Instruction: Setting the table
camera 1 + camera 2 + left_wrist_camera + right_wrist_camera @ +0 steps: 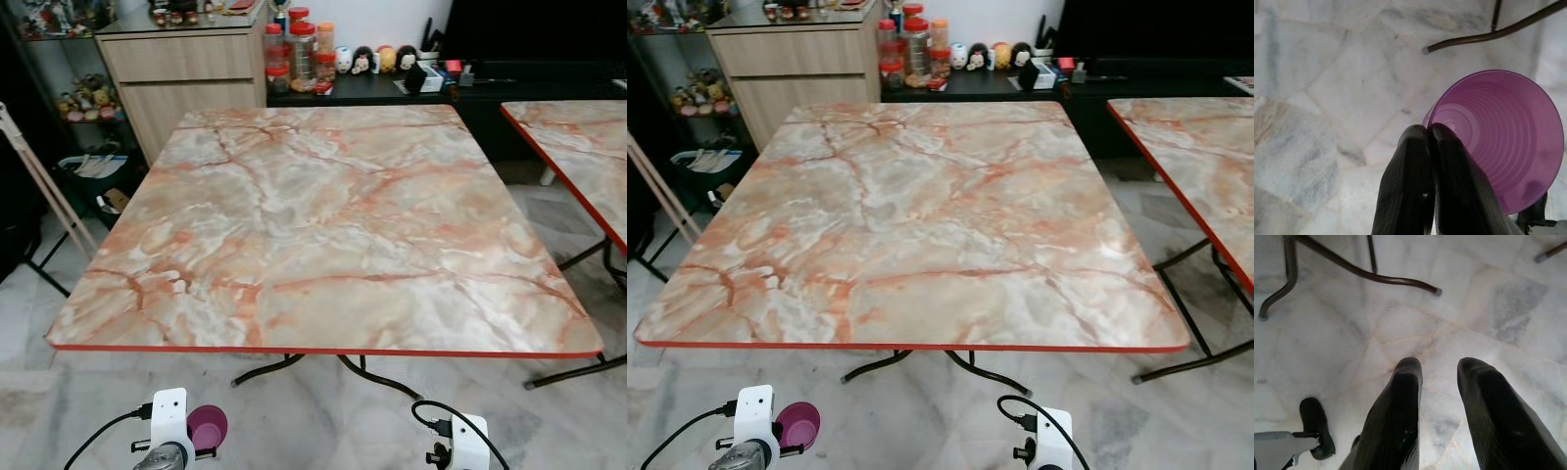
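Below the near table edge, left gripper (pixel 1429 134) pinched closed on the rim of a purple cup (pixel 1503 142), held low over the marble floor (pixel 1327 98). Right gripper (pixel 1440 369) parted, holding nothing. Ahead: marble-patterned table (pixel 323 215).

you're looking at a glossy marble-patterned table (pixel 323 225), a translucent ribbed purple plastic cup (pixel 1498 137) — smooth — matt black fingers (pixel 1415 186) and polished stone floor tiles (pixel 1415 328).
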Controlling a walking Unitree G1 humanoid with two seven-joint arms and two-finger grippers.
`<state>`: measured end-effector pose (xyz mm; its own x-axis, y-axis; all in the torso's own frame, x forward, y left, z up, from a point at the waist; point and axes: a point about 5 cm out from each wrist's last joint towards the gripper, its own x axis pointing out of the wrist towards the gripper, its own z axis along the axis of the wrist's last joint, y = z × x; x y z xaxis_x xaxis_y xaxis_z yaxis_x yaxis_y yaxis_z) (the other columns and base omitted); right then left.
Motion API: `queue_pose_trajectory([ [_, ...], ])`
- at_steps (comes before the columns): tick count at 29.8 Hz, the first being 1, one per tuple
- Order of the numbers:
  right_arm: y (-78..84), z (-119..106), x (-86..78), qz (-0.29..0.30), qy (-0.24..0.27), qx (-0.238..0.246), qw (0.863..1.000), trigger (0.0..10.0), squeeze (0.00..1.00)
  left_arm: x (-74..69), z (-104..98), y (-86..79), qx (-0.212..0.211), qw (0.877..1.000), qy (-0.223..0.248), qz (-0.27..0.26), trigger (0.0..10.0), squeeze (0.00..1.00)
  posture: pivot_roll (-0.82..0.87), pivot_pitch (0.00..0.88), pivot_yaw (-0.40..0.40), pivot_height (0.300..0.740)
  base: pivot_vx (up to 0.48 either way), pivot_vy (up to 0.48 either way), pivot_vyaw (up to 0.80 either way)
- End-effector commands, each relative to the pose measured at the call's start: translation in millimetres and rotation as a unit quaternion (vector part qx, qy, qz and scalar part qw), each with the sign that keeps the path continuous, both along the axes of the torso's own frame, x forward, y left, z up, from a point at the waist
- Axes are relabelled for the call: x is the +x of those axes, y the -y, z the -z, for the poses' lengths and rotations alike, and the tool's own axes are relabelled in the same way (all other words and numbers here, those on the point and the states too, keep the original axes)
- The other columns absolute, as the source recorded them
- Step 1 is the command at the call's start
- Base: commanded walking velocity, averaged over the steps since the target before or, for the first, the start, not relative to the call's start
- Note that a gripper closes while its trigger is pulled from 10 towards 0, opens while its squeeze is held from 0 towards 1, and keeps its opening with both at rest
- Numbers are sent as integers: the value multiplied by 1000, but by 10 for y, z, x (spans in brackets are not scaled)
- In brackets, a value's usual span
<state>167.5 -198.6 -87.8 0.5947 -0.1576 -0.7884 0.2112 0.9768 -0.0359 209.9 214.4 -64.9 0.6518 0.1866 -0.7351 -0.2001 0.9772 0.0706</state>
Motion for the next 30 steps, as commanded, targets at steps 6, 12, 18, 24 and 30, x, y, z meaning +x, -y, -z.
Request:
queue_pose_trajectory([
  [6, 28, 9, -31, 16, -1, 5, 1000, 10000, 0, -46, 21, -28, 9, 1000, -9, 4, 10000, 0, -80, 0, 32, 740, 0, -270, -335],
  [12, 21, 11, -34, 12, -2, 3, 1000, 10000, 0, -58, 28, -26, 10, 1000, -11, 7, 10000, 0, -84, 0, 35, 740, 0, -282, 0],
  [18, 16, 16, -43, 22, -2, 6, 1000, 10000, 0, -55, 25, -35, 14, 1000, -13, 11, 10000, 0, -77, 0, 42, 740, 0, -282, 0],
  [24, -3, 28, -63, 26, -6, 14, 1000, 10000, 0, -53, 22, -43, 16, 1000, -12, 7, 10000, 0, -61, 0, 32, 740, 0, -282, 0],
  [30, -15, 20, -42, 30, -1, 15, 999, 10000, 0, -81, 39, -35, 17, 1000, -16, 7, 10000, 0, -61, 0, 35, 740, 0, -282, -533],
])
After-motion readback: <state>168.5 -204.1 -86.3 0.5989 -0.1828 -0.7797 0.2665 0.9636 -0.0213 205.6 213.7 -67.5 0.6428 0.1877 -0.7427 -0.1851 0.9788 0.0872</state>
